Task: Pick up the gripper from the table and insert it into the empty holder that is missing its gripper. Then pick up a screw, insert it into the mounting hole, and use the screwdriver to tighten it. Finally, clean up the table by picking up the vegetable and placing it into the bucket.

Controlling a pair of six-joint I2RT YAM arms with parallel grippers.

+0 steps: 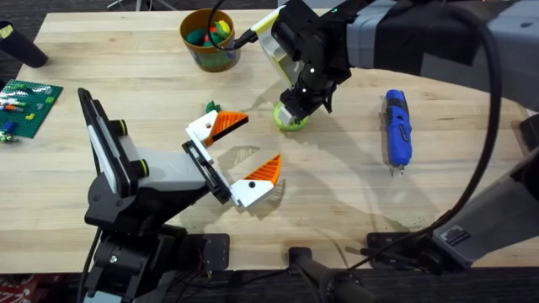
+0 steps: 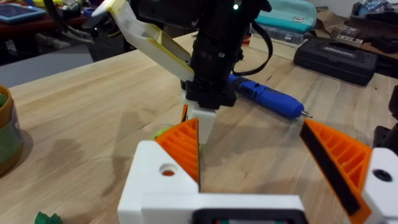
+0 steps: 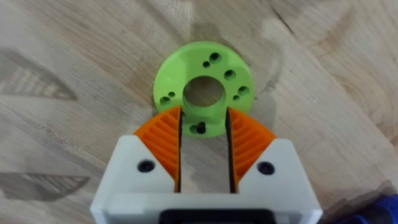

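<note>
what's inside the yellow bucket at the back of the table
The bucket holds small colourful pieces, green, red and yellow among them; what they are is hard to tell. A dark cable crosses its opening and hides part of the contents, and the near wall covers the bottom.

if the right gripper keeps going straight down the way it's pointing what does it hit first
Most likely the lime-green disc. The right gripper points down at the table, its open fingers straddling the disc's near edge; how far above it is unclear.
</note>
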